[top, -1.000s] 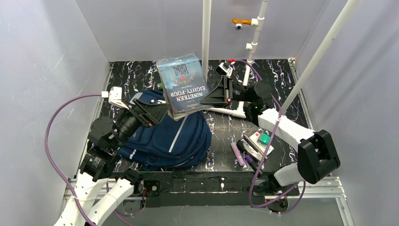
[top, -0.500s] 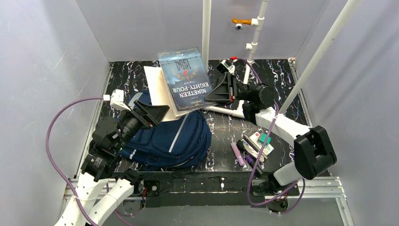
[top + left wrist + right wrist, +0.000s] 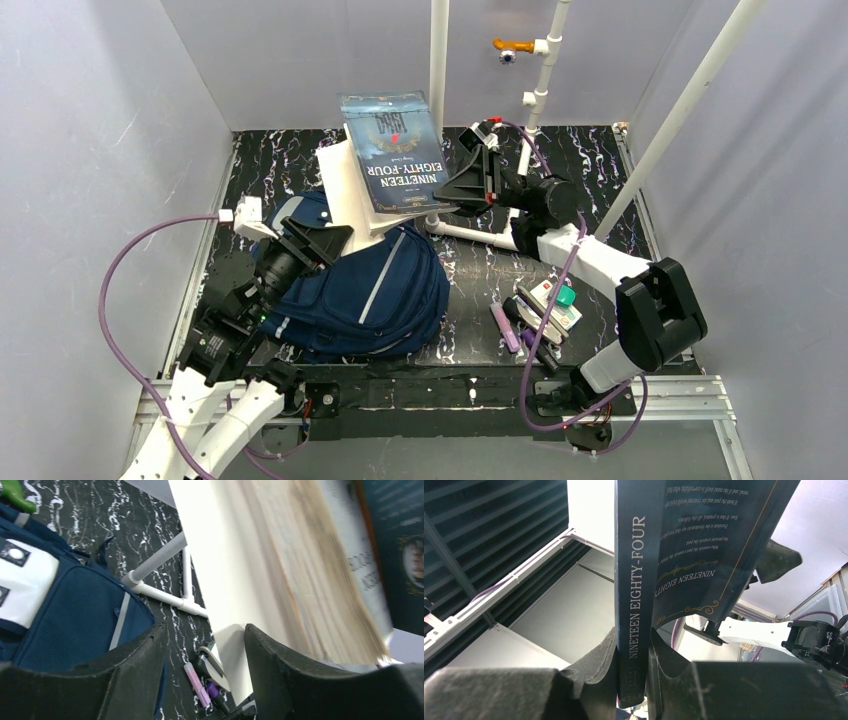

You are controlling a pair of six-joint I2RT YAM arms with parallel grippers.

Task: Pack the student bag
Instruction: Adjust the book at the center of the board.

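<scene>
student bag (image 3: 365, 292) is laid on the table (image 3: 600, 165), under the near end of the book (image 3: 398, 150) | book's spine is pinched tight by right gripper (image 3: 458, 192) | left gripper (image 3: 322, 240) is spread apart, nothing held, just below the book's pages

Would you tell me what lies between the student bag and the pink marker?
Only bare marbled tabletop separates the student bag from the pink marker, as the top external view shows.
</scene>
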